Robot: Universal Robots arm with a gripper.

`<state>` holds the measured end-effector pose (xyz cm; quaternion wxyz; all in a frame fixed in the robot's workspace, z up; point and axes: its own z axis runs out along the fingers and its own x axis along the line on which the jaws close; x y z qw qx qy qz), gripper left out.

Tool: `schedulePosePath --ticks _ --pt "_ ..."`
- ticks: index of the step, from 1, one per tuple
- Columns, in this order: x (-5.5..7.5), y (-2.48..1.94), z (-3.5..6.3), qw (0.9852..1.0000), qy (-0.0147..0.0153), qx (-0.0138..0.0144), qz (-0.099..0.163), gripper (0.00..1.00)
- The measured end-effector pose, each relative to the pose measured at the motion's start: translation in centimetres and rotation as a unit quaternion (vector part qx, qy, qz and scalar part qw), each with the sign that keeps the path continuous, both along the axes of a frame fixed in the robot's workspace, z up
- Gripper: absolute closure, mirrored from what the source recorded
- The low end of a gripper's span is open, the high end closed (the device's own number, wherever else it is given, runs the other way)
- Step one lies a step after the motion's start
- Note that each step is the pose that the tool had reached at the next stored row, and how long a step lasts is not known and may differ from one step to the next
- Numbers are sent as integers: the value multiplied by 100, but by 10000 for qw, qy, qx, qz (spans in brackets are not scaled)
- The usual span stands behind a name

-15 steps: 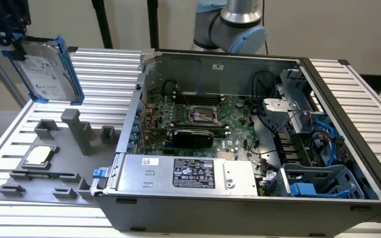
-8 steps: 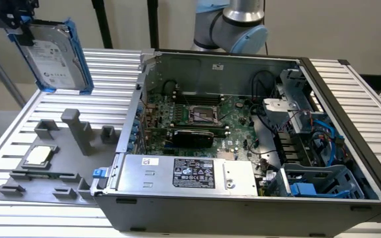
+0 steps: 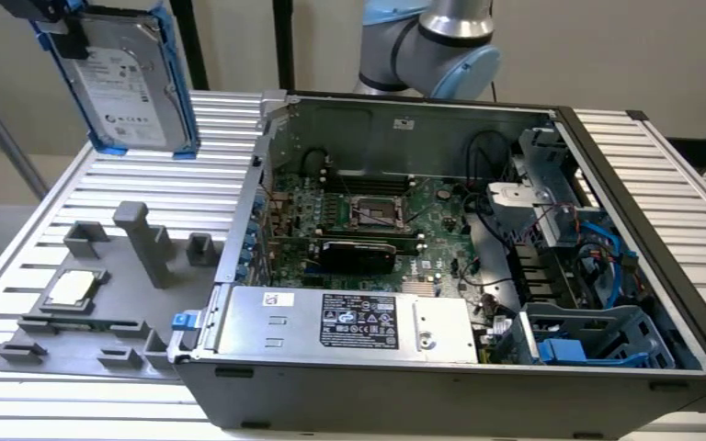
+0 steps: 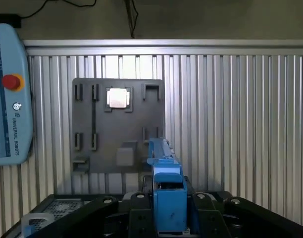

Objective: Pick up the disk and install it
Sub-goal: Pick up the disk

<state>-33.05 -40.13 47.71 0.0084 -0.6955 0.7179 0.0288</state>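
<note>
The disk (image 3: 126, 73), a silver-grey hard drive with a white label and blue carrier rails, hangs upright high above the ribbed table at the exterior view's far left. My gripper (image 3: 52, 14) is shut on its upper end. In the wrist view the disk (image 4: 166, 193) appears edge-on as a blue rail clamped between the black jaws of my gripper (image 4: 169, 210). It is well above the grey fixture plate (image 4: 117, 129) and apart from it. The open computer case (image 3: 403, 124) lies to the exterior view's right of the disk.
The fixture plate (image 3: 34, 344) carries upright posts (image 3: 144, 243) and a small silver square chip (image 3: 71, 288). Inside the case are a grey box with a black label (image 3: 341, 322), the motherboard (image 3: 366, 216) and a blue drive cage (image 3: 592, 340). A teach pendant (image 4: 8, 94) lies on the edge of the table.
</note>
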Motion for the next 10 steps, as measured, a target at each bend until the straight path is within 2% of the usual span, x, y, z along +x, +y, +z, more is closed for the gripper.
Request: schedulePosePath --ticks 4,10 --pt "173 -40 89 10000 -1 1 1 100" --pt "425 -109 165 10000 -1 1 5 100"
